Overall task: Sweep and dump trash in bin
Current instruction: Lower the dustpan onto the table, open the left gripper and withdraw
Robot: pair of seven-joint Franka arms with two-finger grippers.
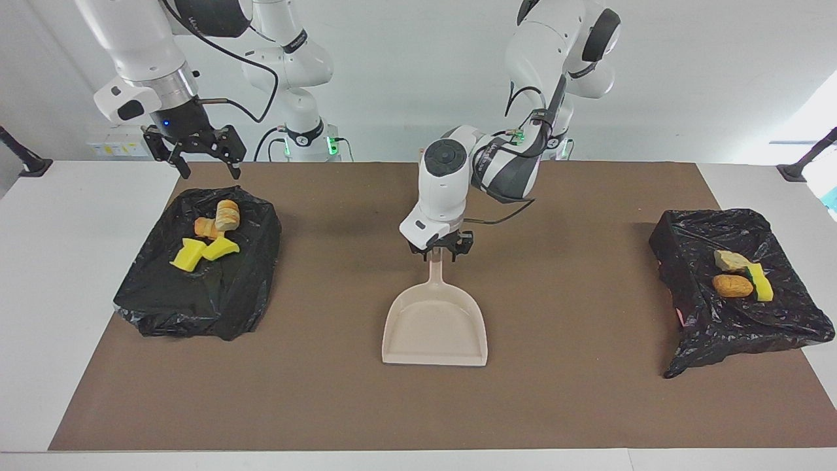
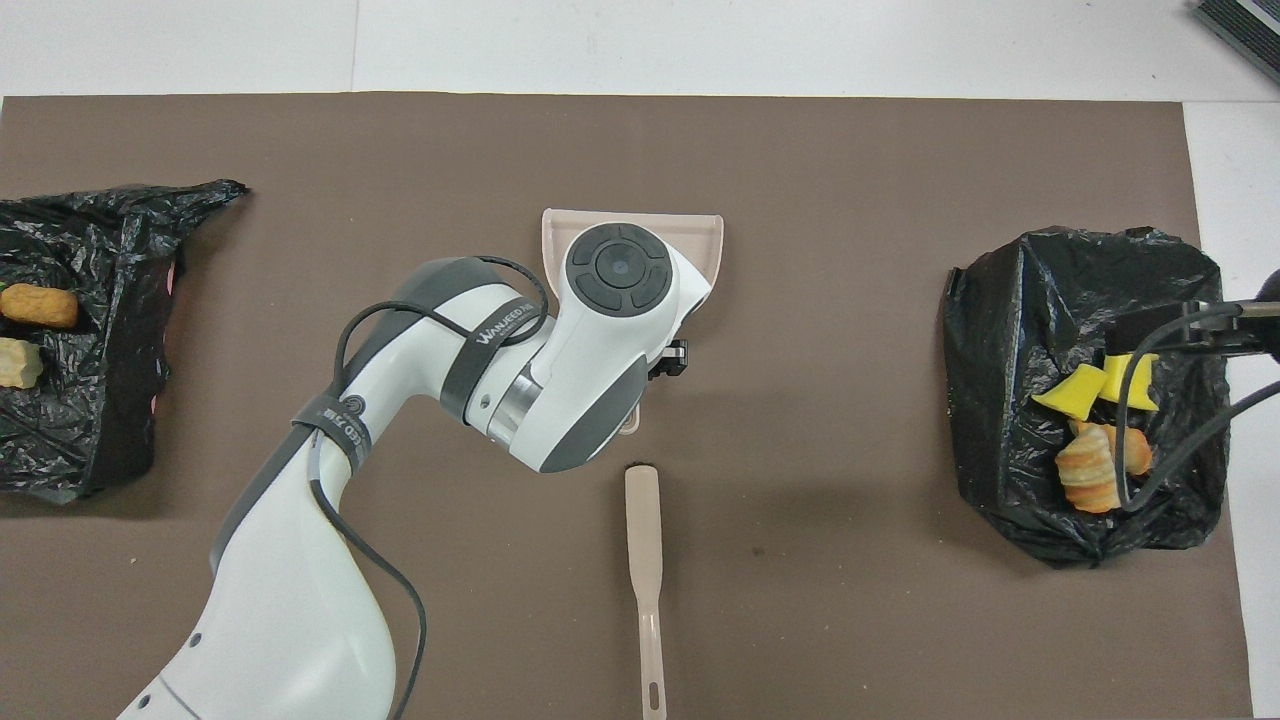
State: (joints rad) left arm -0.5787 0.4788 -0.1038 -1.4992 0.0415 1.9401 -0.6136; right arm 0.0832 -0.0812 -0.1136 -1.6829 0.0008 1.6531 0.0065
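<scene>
Trash binned at both ends of the mat, by the look of it; none seen loose on the brown mat [image 1: 588, 392]. Judged the closing step: putting the dustpan down and letting it go.

Starting at the right arm's end: right gripper [image 1: 209, 171] waiting, spread wide and holding nothing, in the air over the rim of a black-bagged bin [image 1: 248, 288]. Below it, inside that bin, two yellow sponge wedges [image 1: 204, 252] and two bread lumps [image 1: 219, 219].

Mid-mat: left gripper [image 1: 437, 255] pointing down just above the dustpan handle [image 1: 434, 278], fingers apart, one on each side of the handle's tip. Released rather than clenched; touching the handle or just clear of it, cannot tell. Dustpan [image 1: 435, 327] flat on the mat and empty, its mouth pointing away from the robots. Beige brush [image 2: 645, 540] lying on the mat beside the left gripper, nearer the robots, apart from the dustpan.

Toward the left arm's end, well apart from the left gripper: second black-bagged bin [image 1: 752, 327] with a brown bread lump [image 1: 732, 286], a pale bread piece [image 1: 730, 260] and a green-backed sponge [image 1: 760, 282].

Next move, as a judgement: rise straight up off the handle without snagging or nudging it, then withdraw.
</scene>
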